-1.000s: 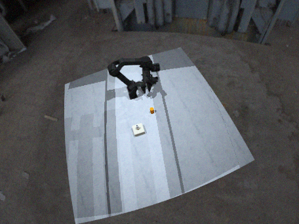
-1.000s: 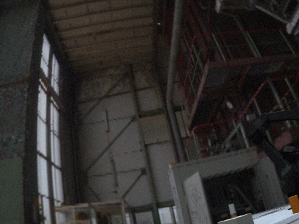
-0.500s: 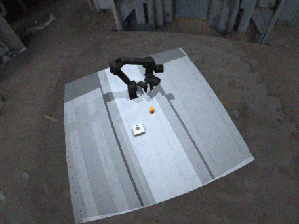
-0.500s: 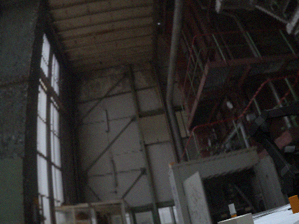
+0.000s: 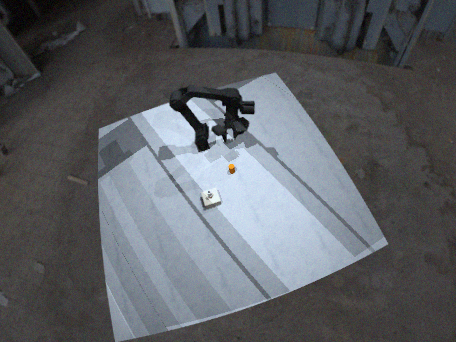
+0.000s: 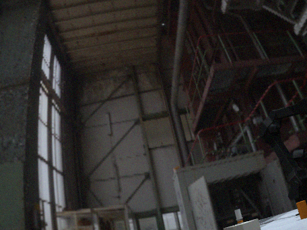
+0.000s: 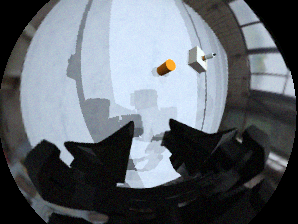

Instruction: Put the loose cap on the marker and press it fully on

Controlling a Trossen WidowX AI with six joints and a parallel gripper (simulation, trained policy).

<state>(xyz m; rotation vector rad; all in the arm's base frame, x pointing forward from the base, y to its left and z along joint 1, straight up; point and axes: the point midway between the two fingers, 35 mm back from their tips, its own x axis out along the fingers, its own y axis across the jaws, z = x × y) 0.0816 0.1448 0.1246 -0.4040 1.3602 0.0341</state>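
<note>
The cap [image 5: 231, 169] [image 6: 301, 210] [image 7: 166, 67], an orange cylinder, stands upright on the table [image 5: 300, 200] [image 6: 281, 220] [image 7: 135, 45], off the marker and apart from the block. It lies between the gripper and the block in the top view, nearer the block's side than the table's edges.

The marker [image 5: 209, 194] [image 6: 238, 215] [image 7: 209, 56] stands in the block [image 5: 212, 199] [image 6: 246, 226] [image 7: 194, 59], a pale, squarish holder resting on the table. The block holds the marker upright, with its lower end in the block and its upper part sticking out of the top. That part shows a band of orange just above the block and a white length over it; the tip is bare of the cap. How deep the marker sits cannot be told.

The gripper [image 5: 230, 139] [image 7: 151, 122] is released, its fingers parted with nothing between them. It hangs over the table, apart from the cap and farther from the block. In the wrist view, the cap and block both lie beyond the fingertips, the block to the right of the cap.

The black arm [image 5: 212, 93] [image 6: 281, 144] bends above the table, and shadows fall across the pale surface.
</note>
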